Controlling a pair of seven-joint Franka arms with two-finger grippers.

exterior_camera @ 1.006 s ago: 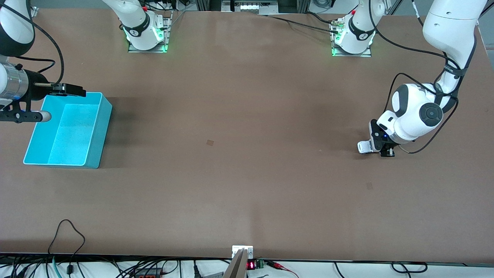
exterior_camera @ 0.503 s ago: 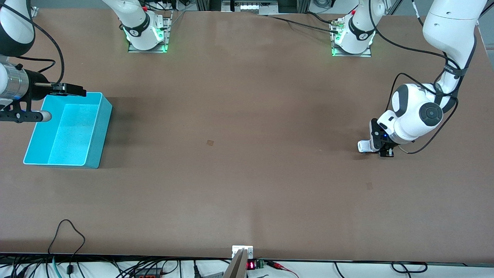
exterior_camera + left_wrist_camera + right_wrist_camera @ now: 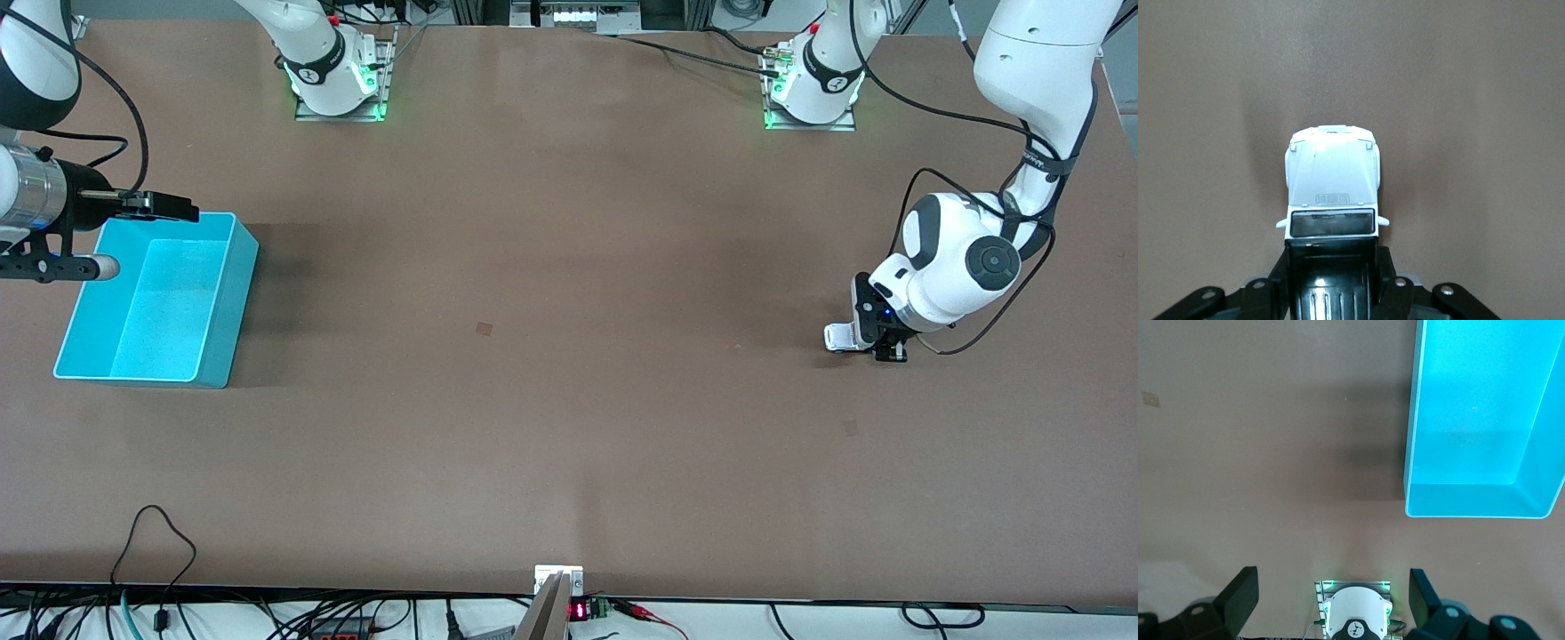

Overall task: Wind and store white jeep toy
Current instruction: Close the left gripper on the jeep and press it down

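Note:
The white jeep toy (image 3: 837,336), white with a black roof and dark windscreen, is at the left arm's end of the table. My left gripper (image 3: 869,343) is shut on its rear half and holds it low at the table top. In the left wrist view the jeep (image 3: 1331,180) points away from the fingers (image 3: 1388,293), which press its black roof sides. I cannot tell whether its wheels touch the table. My right gripper (image 3: 173,207) is open and empty over the far rim of the turquoise bin (image 3: 233,302). Its fingers (image 3: 1241,590) stand wide apart.
The turquoise bin (image 3: 1471,508) is empty and stands at the right arm's end of the table. Both arm bases (image 3: 338,80) stand along the far edge. Cables lie along the near table edge (image 3: 160,533).
The left gripper with the jeep has stayed in place. The right arm has not moved.

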